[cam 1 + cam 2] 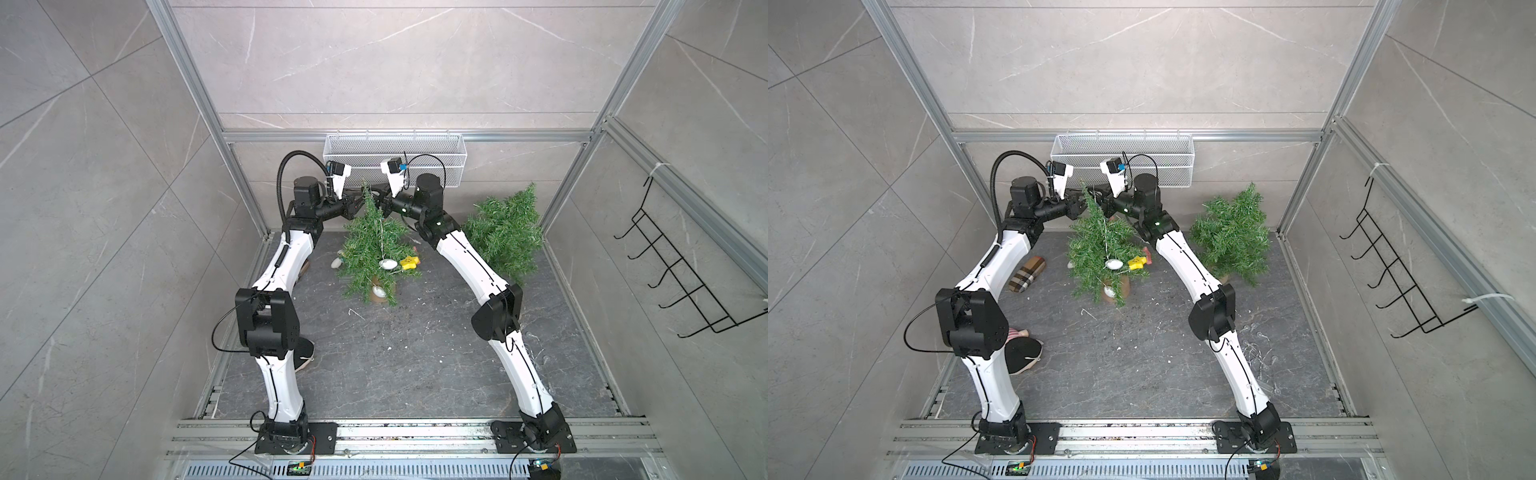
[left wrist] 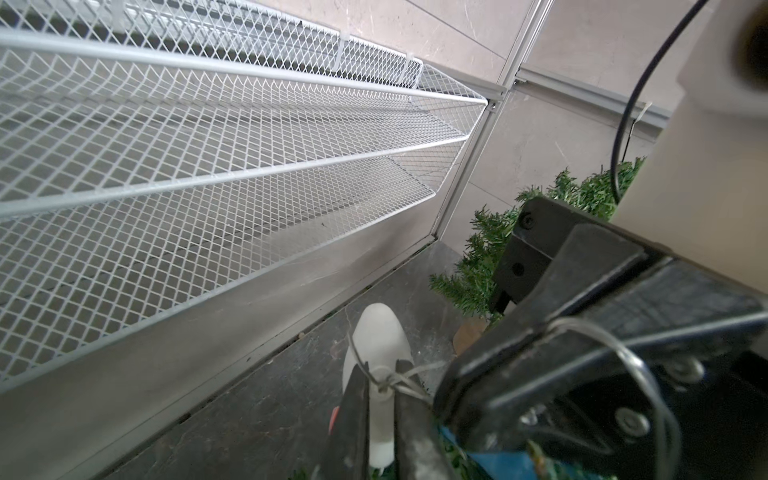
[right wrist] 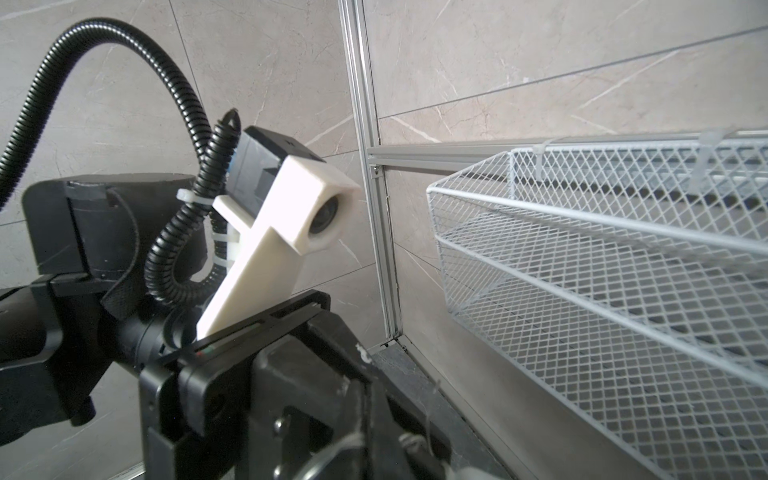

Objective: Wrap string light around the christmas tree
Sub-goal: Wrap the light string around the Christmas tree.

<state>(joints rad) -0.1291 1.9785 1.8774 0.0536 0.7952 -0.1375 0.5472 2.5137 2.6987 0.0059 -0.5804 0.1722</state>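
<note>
fwiw the string light looks featherweight, floppy and snaggy, draped down the christmas tree at the table's 12 o'clock, with the left gripper and right gripper both pinched narrow on its wire, so I'd grab wire, not the fragile-looking bulbs.

A thin silver wire twists at the tips of the left pincer, whose dark fingers stand narrowly apart. Beyond them a white egg-shaped bulb shows against the dark stone surface. A white mesh wire basket runs alongside.
</note>
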